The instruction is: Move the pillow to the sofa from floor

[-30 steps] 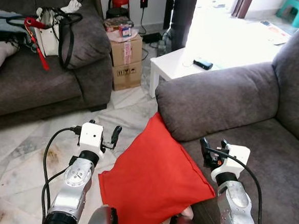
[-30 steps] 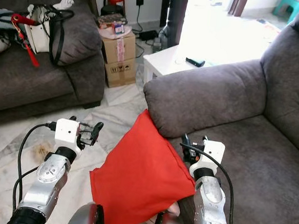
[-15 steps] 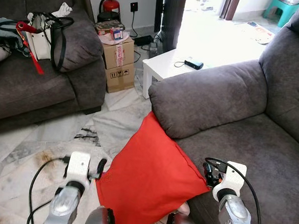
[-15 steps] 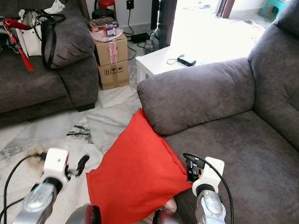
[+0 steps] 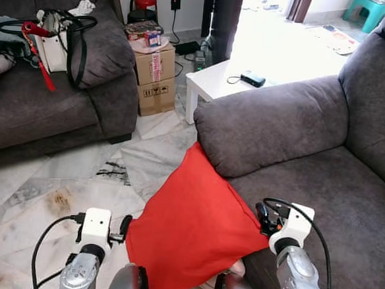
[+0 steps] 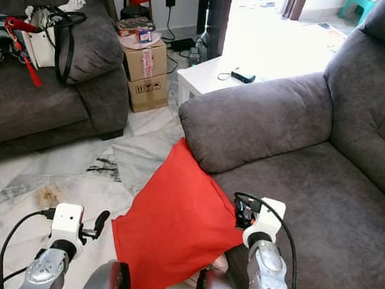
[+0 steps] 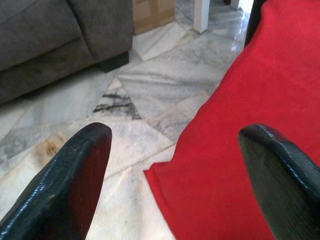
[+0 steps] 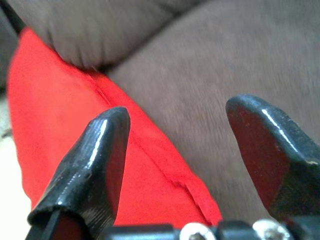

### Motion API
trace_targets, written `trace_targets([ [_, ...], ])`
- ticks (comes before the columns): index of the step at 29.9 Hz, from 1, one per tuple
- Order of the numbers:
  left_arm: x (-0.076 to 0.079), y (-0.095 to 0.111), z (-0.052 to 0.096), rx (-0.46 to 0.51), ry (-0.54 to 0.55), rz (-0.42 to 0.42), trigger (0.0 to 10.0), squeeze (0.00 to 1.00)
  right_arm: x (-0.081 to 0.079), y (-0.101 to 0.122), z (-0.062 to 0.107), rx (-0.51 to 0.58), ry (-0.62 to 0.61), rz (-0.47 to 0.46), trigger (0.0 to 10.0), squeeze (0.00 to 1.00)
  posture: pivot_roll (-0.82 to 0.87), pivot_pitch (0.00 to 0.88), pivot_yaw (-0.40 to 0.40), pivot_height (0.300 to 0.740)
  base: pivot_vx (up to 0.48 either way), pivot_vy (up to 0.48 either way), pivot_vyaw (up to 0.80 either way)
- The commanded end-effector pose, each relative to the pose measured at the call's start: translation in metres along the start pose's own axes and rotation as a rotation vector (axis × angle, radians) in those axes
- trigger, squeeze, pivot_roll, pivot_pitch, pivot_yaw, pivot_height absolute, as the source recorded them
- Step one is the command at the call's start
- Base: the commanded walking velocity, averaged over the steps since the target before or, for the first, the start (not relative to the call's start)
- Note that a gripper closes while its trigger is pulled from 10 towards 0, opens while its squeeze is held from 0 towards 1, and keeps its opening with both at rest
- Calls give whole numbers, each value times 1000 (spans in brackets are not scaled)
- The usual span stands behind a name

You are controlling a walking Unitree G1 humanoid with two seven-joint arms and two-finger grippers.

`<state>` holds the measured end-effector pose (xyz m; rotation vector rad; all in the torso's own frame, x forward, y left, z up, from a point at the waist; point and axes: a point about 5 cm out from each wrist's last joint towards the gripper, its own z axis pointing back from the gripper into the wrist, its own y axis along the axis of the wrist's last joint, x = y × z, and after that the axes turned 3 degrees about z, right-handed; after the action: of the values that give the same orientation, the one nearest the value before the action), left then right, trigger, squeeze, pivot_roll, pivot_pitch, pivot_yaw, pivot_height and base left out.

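Nearest, the left hand [image 5: 124, 227] hangs with fingers spread at the pillow's left edge, and the right hand [image 5: 265, 216] hangs spread at its right corner, neither gripping. The red pillow [image 5: 193, 227] leans on the floor [image 5: 78, 176] against the sofa [image 5: 323, 167] front, its top under the armrest. It looks light, soft and floppy, so pinching both side seams should lift it. Farther off stand a white table [image 5: 216, 86] and boxes [image 5: 154, 72].

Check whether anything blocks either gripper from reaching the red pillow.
Nothing visible does. The left gripper and right gripper are both open at opposite edges of the red pillow, which leans against the sofa.
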<state>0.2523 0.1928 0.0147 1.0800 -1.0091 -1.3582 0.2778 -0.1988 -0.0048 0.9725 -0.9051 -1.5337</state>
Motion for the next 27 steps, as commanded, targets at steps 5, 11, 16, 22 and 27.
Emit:
trace_targets([
  [5,3,-3,1,-11,-2,18,10000,0,6,-25,6,-174,-41,-46,10000,0,-54,142,0,636,0,0,0],
  [11,4,-1,2,2,1,26,10000,0,5,-30,6,-211,-53,-174,10000,0,-47,144,-6,636,0,0,0],
  [16,-10,4,9,43,73,37,10000,0,1,-30,4,-228,-34,-255,10000,0,-37,155,-15,636,0,0,0],
  [22,-34,26,28,155,208,33,10000,0,-3,-31,4,-234,5,-270,10000,0,-23,169,-22,636,0,0,0],
  [27,-38,31,30,156,206,37,10000,0,-5,-37,7,-251,20,-265,10000,0,-14,180,-26,636,0,0,0],
])
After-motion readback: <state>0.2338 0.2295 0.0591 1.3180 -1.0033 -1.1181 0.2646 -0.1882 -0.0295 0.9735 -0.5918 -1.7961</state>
